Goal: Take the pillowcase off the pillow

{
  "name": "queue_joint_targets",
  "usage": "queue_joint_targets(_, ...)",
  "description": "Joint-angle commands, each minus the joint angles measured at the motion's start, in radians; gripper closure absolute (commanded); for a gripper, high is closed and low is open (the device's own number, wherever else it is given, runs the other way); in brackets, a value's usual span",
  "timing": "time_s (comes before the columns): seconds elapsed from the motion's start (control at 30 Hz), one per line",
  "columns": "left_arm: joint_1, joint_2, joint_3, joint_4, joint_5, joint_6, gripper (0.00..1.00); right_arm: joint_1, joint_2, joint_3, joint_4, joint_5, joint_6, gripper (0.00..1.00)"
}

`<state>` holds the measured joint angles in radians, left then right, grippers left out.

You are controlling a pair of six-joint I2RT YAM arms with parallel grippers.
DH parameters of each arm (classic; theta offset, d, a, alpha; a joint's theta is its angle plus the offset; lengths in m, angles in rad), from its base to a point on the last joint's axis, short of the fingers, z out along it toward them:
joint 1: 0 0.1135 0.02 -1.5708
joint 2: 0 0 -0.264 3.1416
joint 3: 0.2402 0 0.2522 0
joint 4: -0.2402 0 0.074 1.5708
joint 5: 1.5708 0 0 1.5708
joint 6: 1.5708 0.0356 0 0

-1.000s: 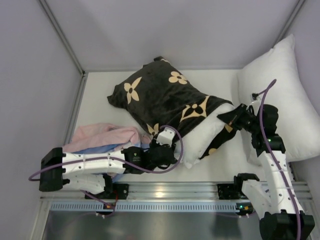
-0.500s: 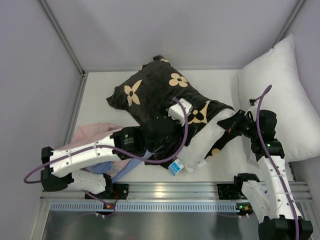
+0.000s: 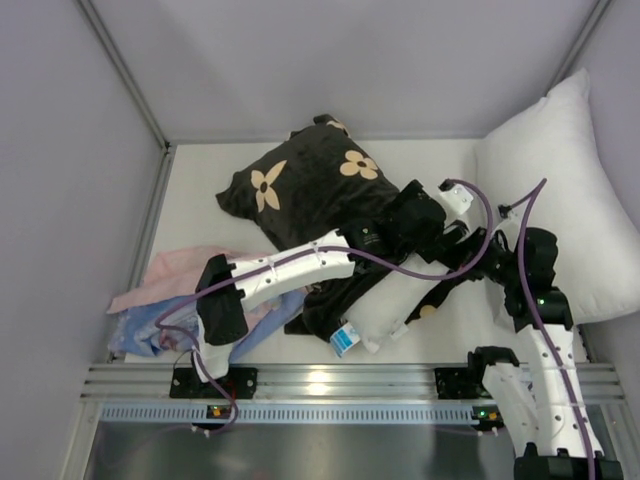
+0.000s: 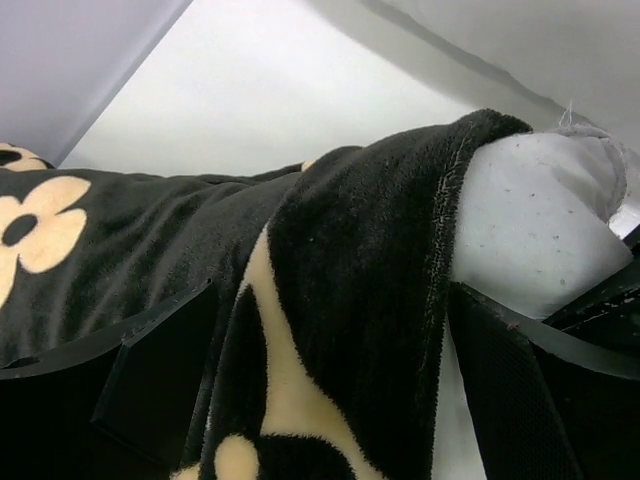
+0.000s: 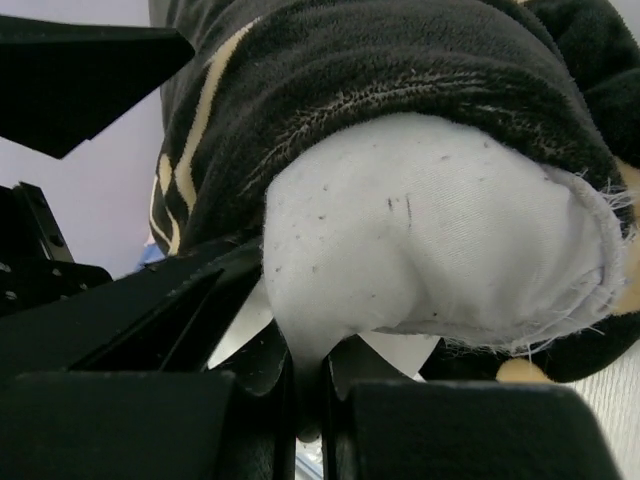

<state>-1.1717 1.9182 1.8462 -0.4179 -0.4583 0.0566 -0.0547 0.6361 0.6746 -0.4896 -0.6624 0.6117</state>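
The black pillowcase (image 3: 300,190) with tan flowers covers the far part of the white pillow (image 3: 388,308), whose near end with a blue label (image 3: 343,340) lies bare. My left arm reaches across it, and its gripper (image 3: 452,238) stands open. In the left wrist view the pillowcase (image 4: 350,300) hem hangs between the wide fingers (image 4: 150,370), next to a bare pillow corner (image 4: 540,220). My right gripper (image 3: 482,252) is shut on that corner. In the right wrist view the white cloth (image 5: 430,230) is pinched in the right gripper (image 5: 310,400), with the pillowcase (image 5: 380,70) bunched above.
A second plain white pillow (image 3: 570,170) leans in the right corner behind the right arm. Pink cloth (image 3: 185,268) and light-blue cloth (image 3: 140,330) lie at the near left by the left arm's base. Grey walls close in the table on three sides.
My left gripper has opened, and its arm has swung from the pillow's near left across to its right end. The pillow's labelled near end now shows. The right gripper keeps its grip.
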Motion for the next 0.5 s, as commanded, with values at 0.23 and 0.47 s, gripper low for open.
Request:
queue_joint_targets(0.23, 0.173, 0.036, 0.111, -0.021, 0.070, -0.167, 0.42, 0.001, -0.079, 0.118, -0.007, -0.098, 0.011, 1.00)
queue_joint_targets(0.47, 0.395, 0.079, 0.111, -0.084, 0.069, -0.304, 1.00, 0.007, -0.087, 0.167, -0.023, -0.106, 0.028, 1.00)
